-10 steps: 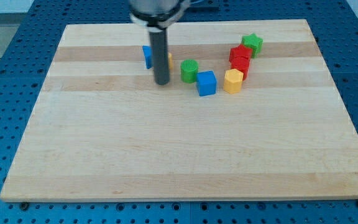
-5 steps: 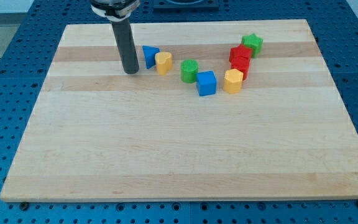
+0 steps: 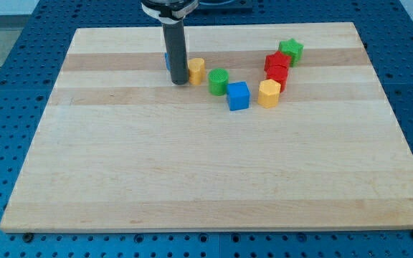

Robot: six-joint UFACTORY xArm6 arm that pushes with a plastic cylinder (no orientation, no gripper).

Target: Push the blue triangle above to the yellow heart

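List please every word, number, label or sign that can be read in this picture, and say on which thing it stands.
None: no readable text shows anywhere in the camera view.
The wooden board is bare, and the blocks, such as the blue cube and the green star, carry no marks.
The dark rod ending in my tip shows no label.

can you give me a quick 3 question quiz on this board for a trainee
1. True or false: my tip stands at the view's left of the yellow heart.
2. Which block lies nearest the blue cube? A green star B green cylinder C blue triangle
3. Fill in: the blue triangle is mostly hidden behind the ____.

Key
1. True
2. B
3. rod
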